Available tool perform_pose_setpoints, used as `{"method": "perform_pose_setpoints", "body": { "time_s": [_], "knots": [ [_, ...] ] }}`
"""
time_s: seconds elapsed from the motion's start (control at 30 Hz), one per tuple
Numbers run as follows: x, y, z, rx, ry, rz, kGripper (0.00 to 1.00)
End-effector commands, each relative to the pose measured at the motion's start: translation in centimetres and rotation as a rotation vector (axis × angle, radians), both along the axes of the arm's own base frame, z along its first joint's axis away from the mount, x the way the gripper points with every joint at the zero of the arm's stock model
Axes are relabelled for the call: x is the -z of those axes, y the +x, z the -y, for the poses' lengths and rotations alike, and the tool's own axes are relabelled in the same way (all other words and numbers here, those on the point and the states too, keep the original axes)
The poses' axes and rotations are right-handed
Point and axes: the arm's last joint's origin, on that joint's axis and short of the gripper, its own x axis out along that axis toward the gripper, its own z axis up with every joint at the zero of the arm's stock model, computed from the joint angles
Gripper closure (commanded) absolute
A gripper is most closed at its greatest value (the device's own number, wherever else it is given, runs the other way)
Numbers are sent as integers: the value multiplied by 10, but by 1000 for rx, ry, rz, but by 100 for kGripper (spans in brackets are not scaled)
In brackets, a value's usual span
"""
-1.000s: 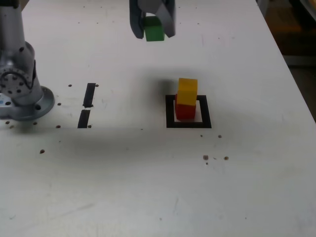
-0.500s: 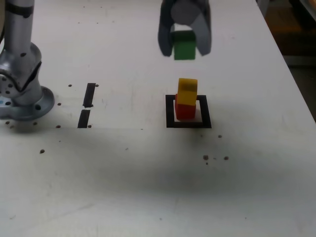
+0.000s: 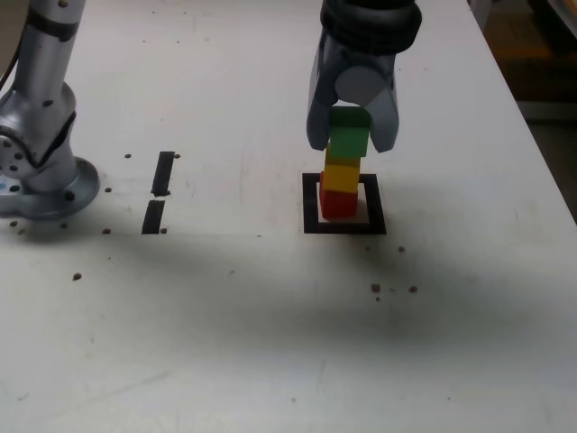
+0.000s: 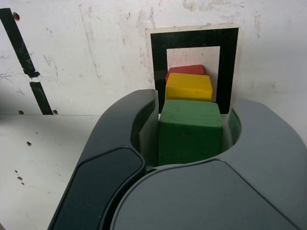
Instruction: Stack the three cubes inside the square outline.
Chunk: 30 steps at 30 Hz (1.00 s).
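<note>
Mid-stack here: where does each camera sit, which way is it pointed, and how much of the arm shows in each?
Exterior view: off the arm, above the table, looking down across it; shows the arm base and the hand.
Wrist view: on the wrist, looking down past the hand, whose fingers fill the frame.
Shared: green cube, yellow cube, red cube, square outline.

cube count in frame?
3, none seen elsewhere: red cube inside the square outline, yellow cube on it, green cube on top, in the tool.
</note>
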Motion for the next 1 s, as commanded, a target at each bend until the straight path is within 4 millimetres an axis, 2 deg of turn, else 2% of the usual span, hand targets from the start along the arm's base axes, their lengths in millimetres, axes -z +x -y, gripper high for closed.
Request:
{"method": "perform_pose_setpoints", "body": {
  "time_s": [0.0,0.13,0.43,0.53,0.73,0.97],
  "knots": [
    [8,2,-1,-3,-4,-9,86],
    [14,3,-1,-3,-8,2,86],
    [6,-5,-3,0,14,16,83],
    [3,-8,-4,1,15,14,73],
    [0,-13,-4,5,8,-11,39],
    [4,-10,-3,14,0,-12,24]
  ]
}}
